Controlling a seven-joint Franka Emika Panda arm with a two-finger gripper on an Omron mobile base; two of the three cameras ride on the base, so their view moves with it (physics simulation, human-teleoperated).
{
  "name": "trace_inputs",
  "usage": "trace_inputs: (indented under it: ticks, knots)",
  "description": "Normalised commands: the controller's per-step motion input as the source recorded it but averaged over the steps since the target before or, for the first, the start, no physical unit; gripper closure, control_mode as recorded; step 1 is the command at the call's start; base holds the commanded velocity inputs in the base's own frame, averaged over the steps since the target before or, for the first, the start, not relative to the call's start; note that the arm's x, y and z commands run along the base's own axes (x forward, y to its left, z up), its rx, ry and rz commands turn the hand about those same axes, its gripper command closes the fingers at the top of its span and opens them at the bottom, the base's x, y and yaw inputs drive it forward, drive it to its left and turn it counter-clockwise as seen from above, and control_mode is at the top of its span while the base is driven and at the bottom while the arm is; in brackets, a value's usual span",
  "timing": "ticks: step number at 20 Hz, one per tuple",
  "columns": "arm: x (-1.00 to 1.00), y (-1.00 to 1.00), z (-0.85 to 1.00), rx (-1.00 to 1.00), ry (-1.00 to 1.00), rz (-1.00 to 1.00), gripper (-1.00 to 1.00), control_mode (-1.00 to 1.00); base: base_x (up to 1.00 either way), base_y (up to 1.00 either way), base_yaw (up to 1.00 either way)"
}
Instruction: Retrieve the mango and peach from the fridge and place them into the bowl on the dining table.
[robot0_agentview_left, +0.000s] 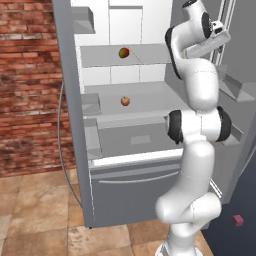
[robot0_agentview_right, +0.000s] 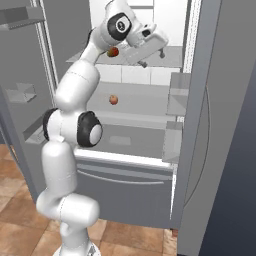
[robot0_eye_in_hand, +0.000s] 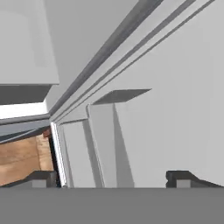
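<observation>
The fridge (robot0_agentview_left: 135, 186) (robot0_agentview_right: 125, 184) stands with both upper doors swung open. The mango (robot0_agentview_left: 124, 52) lies on an upper glass shelf, and in the right base view the mango (robot0_agentview_right: 113, 51) peeks out from behind my arm. One shelf below rests the peach (robot0_agentview_left: 125, 101) (robot0_agentview_right: 114, 100). My gripper (robot0_agentview_left: 223, 36) (robot0_agentview_right: 153, 59) (robot0_eye_in_hand: 113, 179) is raised to about the mango's height, to its right and well clear of it, facing the right door's inner side. Its fingers are spread wide, open, with nothing between them. The bowl and the dining table are out of view.
The left door (robot0_agentview_left: 70, 100) and right door (robot0_agentview_right: 200, 125) jut out on either side of the arm, with door bins (robot0_agentview_right: 177, 95) on the right one. A brick wall (robot0_agentview_left: 25, 75) lies to the left. A small red cube (robot0_agentview_left: 238, 220) sits low at the right.
</observation>
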Motion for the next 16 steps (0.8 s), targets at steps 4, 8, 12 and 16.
trace_inputs:
  ticks: [4, 8, 12, 16]
  knots:
    - [-0.24, 0.47, -0.64, 0.43, -0.24, 0.0, -1.0, -1.0, 0.0, 0.0, 0.0]
    - [-0.17, 0.44, -1.0, 0.48, -0.23, 0.0, -1.0, -1.0, 0.0, 0.0, 0.0]
    - [-0.19, 0.58, -1.0, 0.4, -0.28, 0.01, -1.0, -1.0, 0.0, 0.0, 0.0]
    - [-0.32, 0.77, -0.77, 0.29, -0.3, 0.04, -1.0, -1.0, 0.0, 0.0, 0.0]
